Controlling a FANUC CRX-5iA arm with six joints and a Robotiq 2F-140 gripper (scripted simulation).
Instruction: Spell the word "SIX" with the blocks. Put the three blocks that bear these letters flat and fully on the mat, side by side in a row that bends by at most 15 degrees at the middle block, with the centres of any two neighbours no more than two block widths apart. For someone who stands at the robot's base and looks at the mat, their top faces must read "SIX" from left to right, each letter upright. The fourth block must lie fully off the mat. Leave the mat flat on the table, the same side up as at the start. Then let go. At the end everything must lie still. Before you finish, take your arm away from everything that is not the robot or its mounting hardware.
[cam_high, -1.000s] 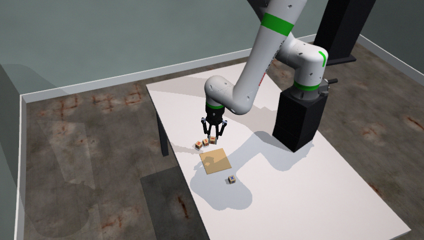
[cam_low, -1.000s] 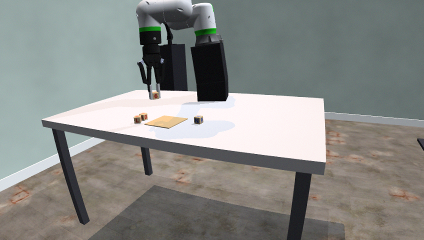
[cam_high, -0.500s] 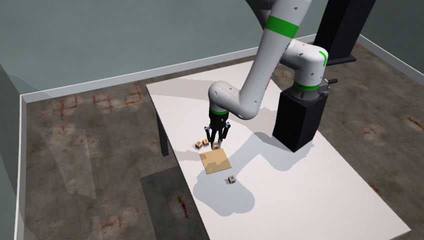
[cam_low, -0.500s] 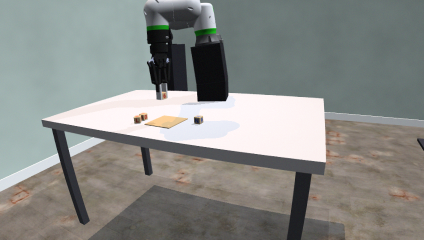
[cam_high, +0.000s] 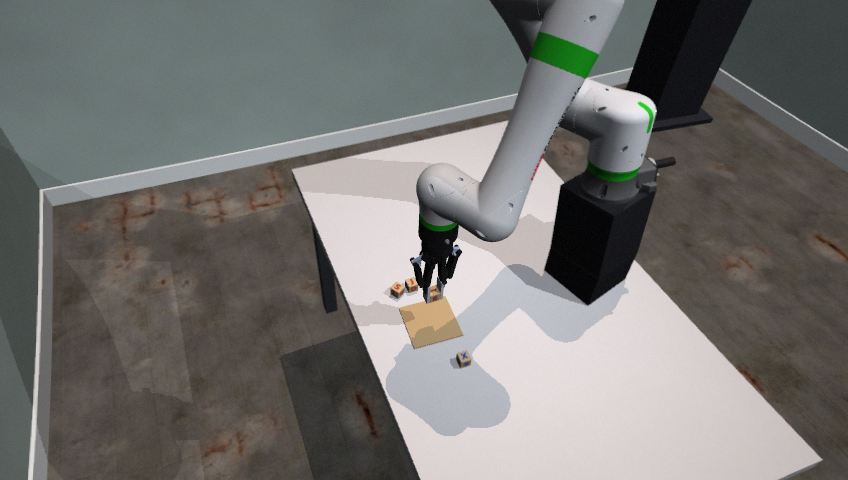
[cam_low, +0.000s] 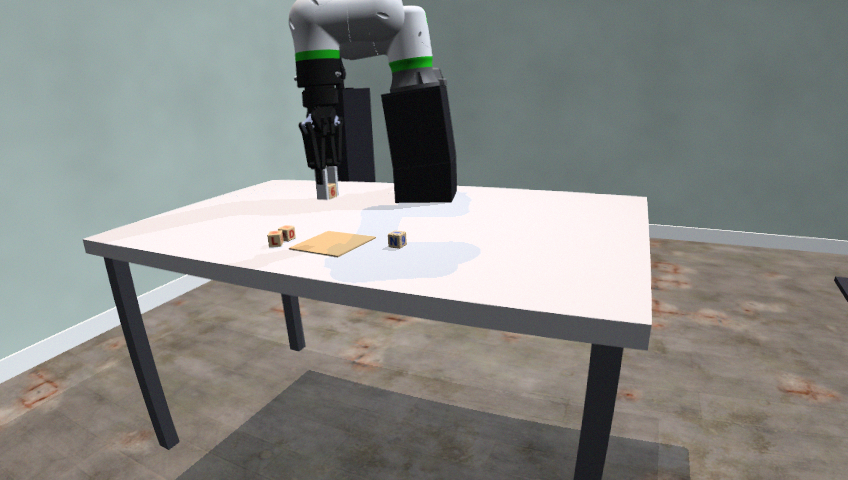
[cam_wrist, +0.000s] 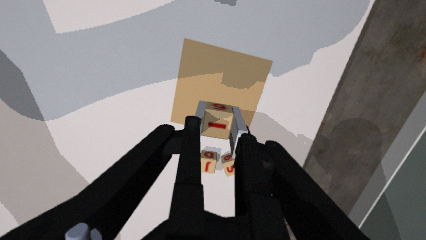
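My gripper (cam_high: 435, 290) is shut on a wooden block with a red bar-shaped letter, likely the I (cam_wrist: 217, 122), and holds it in the air above the table (cam_low: 328, 201). In the wrist view it hangs over the near edge of the tan mat (cam_wrist: 220, 82). The mat (cam_high: 430, 321) lies flat with nothing on it. Two wooden blocks with red letters (cam_high: 397, 290) (cam_high: 411, 284) sit side by side on the table just off the mat. They also show under my fingers in the wrist view (cam_wrist: 210, 159) (cam_wrist: 229, 162). The block with the blue X (cam_high: 463, 358) (cam_low: 396, 239) sits on the table off the mat's other side.
The robot's black base (cam_high: 595, 237) stands on the table behind the mat. The table's edge (cam_high: 357, 321) runs close to the two red-lettered blocks and the mat.
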